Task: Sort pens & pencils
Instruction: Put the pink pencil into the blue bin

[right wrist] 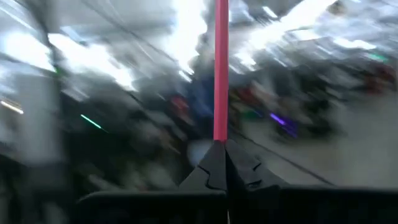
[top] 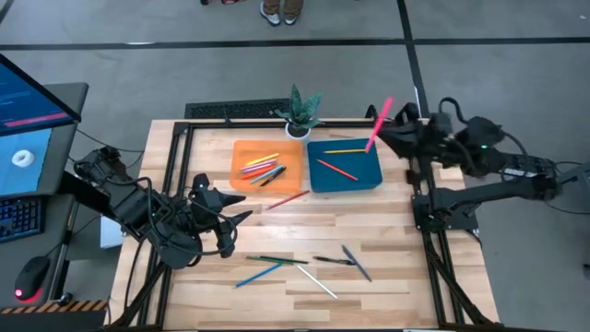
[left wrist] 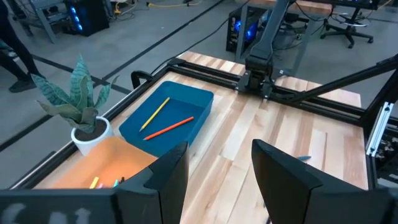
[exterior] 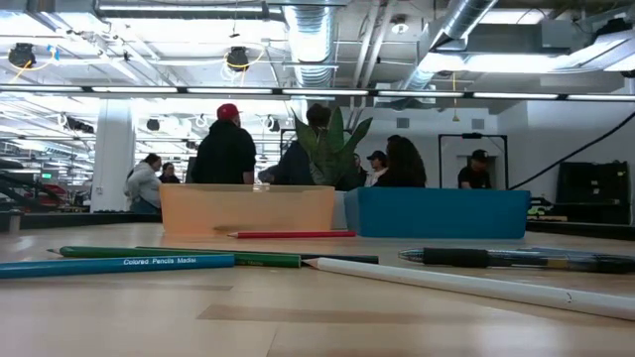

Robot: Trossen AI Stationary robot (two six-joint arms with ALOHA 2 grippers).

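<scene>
My right gripper (top: 380, 138) is raised above the blue tray's (top: 344, 166) far right corner and is shut on a pink pencil (top: 382, 115). The blue tray holds a yellow stick (left wrist: 155, 113) and an orange one (left wrist: 171, 127). The orange tray (top: 265, 166) holds several coloured sticks. A red pencil (top: 288, 199) lies flat on the table just in front of the trays. Blue (top: 258, 272), green (top: 277, 260), white (top: 316, 281), black (top: 332, 261) and grey (top: 357, 263) sticks lie near the front edge. My left gripper (top: 230, 217) hangs open at the left, above the table. My right gripper pinches the pink pencil (right wrist: 220, 134) between its two shut fingertips (right wrist: 211, 165). The pencil runs on past the fingertips, lifted clear of table and trays. Its lower end (top: 368, 149) shows over the blue tray's far edge; the fingers hide how far back it reaches.
A small potted plant (top: 300, 115) stands at the far edge between the two trays. The right arm's base (left wrist: 258, 68) is fixed to the table's right frame rail. People stand in the room behind the table (exterior: 226, 149).
</scene>
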